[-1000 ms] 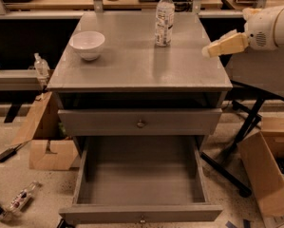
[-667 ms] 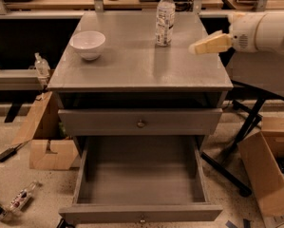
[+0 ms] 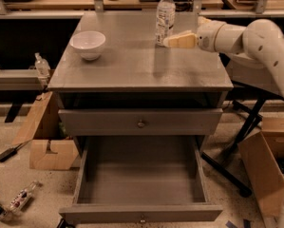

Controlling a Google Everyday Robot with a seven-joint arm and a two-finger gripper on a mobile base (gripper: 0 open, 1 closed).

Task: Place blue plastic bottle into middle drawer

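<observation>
The blue plastic bottle (image 3: 165, 17), clear with a white cap and pale label, stands upright at the back of the grey cabinet top (image 3: 137, 63). My gripper (image 3: 171, 41) comes in from the right on a white arm, its cream fingers level with the bottle's base and just to its right, close to touching it. The middle drawer (image 3: 140, 184) is pulled wide open below and is empty, its knob at the front bottom. The upper knobbed drawer (image 3: 140, 122) is shut.
A white bowl (image 3: 88, 44) sits at the left of the cabinet top. Cardboard boxes stand on the floor left (image 3: 46, 141) and right (image 3: 267, 170). A red-labelled bottle (image 3: 20, 199) lies on the floor at the left. A black stand's legs (image 3: 231, 156) are right of the cabinet.
My gripper has moved left across the cabinet top, from well right of the bottle to right next to its base. The bottle, bowl and drawers have not moved.
</observation>
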